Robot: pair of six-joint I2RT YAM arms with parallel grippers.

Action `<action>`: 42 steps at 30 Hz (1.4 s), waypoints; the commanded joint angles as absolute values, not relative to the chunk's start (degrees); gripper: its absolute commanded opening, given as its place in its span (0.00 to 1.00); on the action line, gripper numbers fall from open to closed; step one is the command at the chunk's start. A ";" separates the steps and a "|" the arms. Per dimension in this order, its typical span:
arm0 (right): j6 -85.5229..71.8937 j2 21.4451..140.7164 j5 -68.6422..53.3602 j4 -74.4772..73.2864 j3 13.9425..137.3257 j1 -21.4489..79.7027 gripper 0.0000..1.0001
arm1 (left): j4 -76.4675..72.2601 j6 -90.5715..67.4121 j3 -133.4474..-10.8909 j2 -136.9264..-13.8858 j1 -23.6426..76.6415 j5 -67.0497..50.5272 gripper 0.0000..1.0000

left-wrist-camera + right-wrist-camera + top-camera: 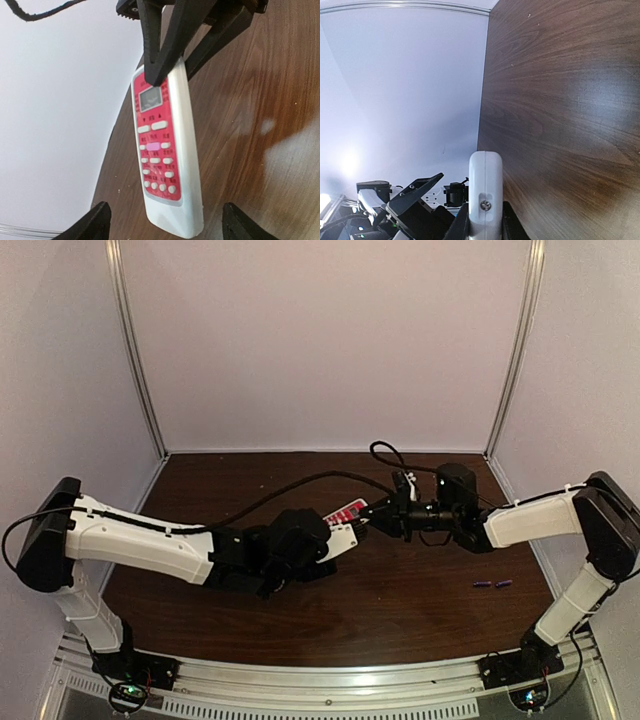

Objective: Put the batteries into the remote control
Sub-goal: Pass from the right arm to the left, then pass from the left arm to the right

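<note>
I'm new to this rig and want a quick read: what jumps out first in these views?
The red-faced remote control stands out, pinched at its display end by the right gripper above the middle of the table. The left gripper stands open around its lower end, not touching. Two batteries lie loose toward the table's right side.

Open table (400, 625) surrounds the batteries (492, 584); the left pincer (169, 222) and right pincer (368, 519) crowd the remote control (346, 512) mid-table
</note>
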State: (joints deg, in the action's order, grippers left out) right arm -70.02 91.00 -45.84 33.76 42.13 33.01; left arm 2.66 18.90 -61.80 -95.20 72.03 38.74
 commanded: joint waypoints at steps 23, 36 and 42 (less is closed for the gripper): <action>-83.05 89.08 -48.21 45.05 37.47 33.93 0.00 | -20.58 45.66 -60.47 -103.97 73.82 54.95 0.18; -71.04 84.88 -48.74 36.23 42.90 29.59 0.77 | -10.34 36.37 -63.06 -100.72 73.66 48.81 0.00; -46.97 76.88 -39.37 15.23 50.11 25.92 0.99 | 5.18 22.61 -68.15 -96.30 70.66 31.34 0.00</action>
State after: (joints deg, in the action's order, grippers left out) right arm -65.87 82.98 -46.89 28.25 44.73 27.92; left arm -5.30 33.71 -64.29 -100.77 72.62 45.17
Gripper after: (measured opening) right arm 0.942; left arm 0.190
